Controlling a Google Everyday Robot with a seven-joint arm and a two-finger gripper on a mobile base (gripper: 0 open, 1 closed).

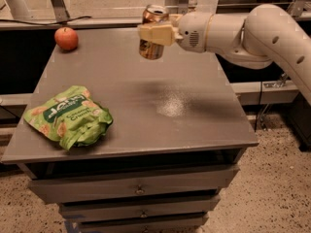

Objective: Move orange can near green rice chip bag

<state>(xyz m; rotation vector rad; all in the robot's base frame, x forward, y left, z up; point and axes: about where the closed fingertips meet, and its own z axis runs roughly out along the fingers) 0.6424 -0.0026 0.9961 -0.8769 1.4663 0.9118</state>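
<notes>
We're seeing hand [154, 33] clamping orange can [151, 50] mid-body, hanging above far-centre counter [209, 101]. Green rice chip bag [68, 116] lying near left, well apart. We're judging can light, rigid, slick, dentable; mid-side grip suiting it.

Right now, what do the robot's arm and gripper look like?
The arm is a smooth cream-white shell of thick rounded tubular links with small dark dots, and a thin tan ring at the wrist. The gripper, above the far side of the grey table, has flat, pale yellowish fingers. No cables or lettering show.
</notes>
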